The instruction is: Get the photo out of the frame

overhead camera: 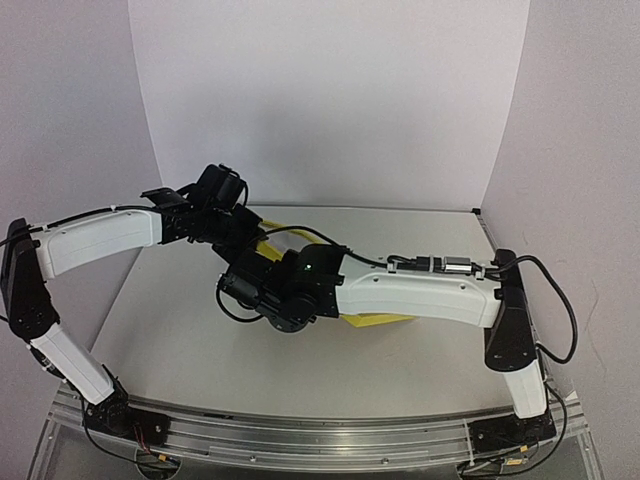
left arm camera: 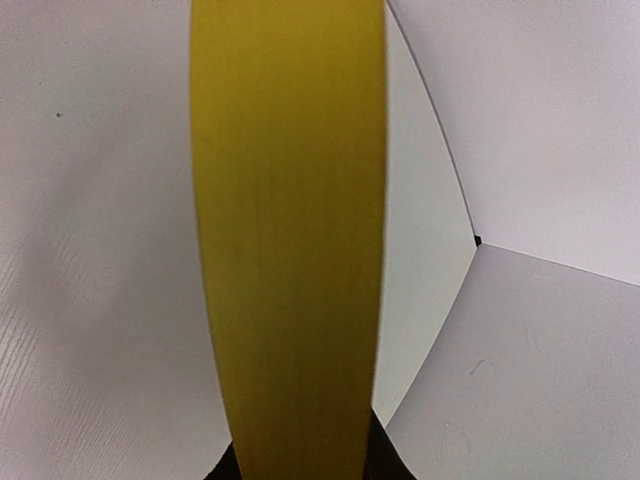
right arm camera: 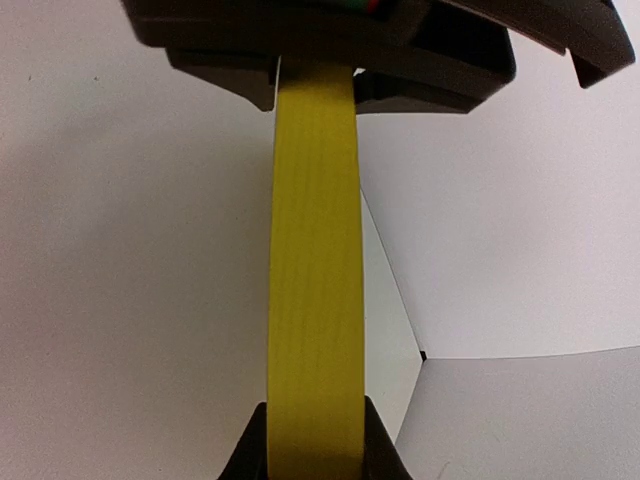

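Presently: entry, one frame [overhead camera: 378,320], thin, bright yellow.

- Location: over the middle of the table [overhead camera: 180,330], mostly hidden under the two crossed arms in the overhead view. One yellow corner shows to the right beneath the right arm and a sliver shows at the far left. It is raised off the table.
- Aspect: both wrist views look along its narrow yellow edge.
- Photo: not visible in any view, presumably inside the frame.
- Left pincer [left arm camera: 300,462]: nearly closed, clamped across the frame's edge at the far-left end.
- Right pincer [right arm camera: 314,445]: fingers pressed to both sides of the same edge partway along it, close to the left pincer, facing the left one along the strip.
- Step in hand, as judged: the frame is held by two grips close together on one side and the extraction is not yet begun.
- Next move calls for: one pincer to keep the frame steady while the other lets go and works at the back or the print's edge — gently, since a thin print would crease.
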Controlling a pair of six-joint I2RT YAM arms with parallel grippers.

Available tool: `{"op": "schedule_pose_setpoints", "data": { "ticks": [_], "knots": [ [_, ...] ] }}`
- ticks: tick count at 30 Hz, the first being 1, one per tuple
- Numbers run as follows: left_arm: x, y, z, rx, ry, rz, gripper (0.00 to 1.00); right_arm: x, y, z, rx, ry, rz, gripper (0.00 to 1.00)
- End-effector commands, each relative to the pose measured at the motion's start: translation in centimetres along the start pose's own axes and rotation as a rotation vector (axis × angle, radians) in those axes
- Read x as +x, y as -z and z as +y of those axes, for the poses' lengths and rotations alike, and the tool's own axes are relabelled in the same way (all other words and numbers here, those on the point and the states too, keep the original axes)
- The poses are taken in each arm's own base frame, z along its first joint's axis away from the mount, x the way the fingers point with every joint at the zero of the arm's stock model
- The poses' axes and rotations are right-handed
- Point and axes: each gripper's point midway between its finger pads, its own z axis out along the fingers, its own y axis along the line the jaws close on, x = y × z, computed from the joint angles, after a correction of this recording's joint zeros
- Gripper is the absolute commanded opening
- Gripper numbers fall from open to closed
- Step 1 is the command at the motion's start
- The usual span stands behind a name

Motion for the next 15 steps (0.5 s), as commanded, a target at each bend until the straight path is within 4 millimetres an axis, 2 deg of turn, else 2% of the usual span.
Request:
{"op": "schedule_pose_setpoints", "data": {
  "ticks": [1,3,4,6,7,9,15],
  "knots": [
    [0.0,3.2,-4.2,0.133,-0.123,-0.033,0.12,0.3,-0.2,-1.2,0.023,0.023,0.015,0.04],
    [0.2,4.0,-5.4,0.198,-0.165,-0.024,0.43,-0.2,0.2,-2.2,0.033,-0.020,0.003,0.00],
    [0.4,4.5,-6.1,0.235,-0.186,-0.021,0.62,-0.4,0.4,-2.8,0.039,-0.043,-0.004,0.00],
    [0.3,5.8,-7.1,0.276,-0.233,-0.033,0.88,-1.0,1.0,-4.4,0.045,-0.103,-0.025,0.00],
    [0.2,6.6,-7.5,0.295,-0.262,-0.044,0.97,-1.1,1.2,-5.1,0.046,-0.132,-0.032,0.00],
    [-0.3,8.4,-8.5,0.335,-0.303,-0.078,0.99,-1.5,1.4,-6.7,0.030,-0.205,-0.051,0.00],
    [-1.3,16.2,-12.5,0.523,-0.492,-0.199,1.00,-2.0,2.2,-12.9,-0.042,-0.485,-0.121,0.00]
  ]
}}
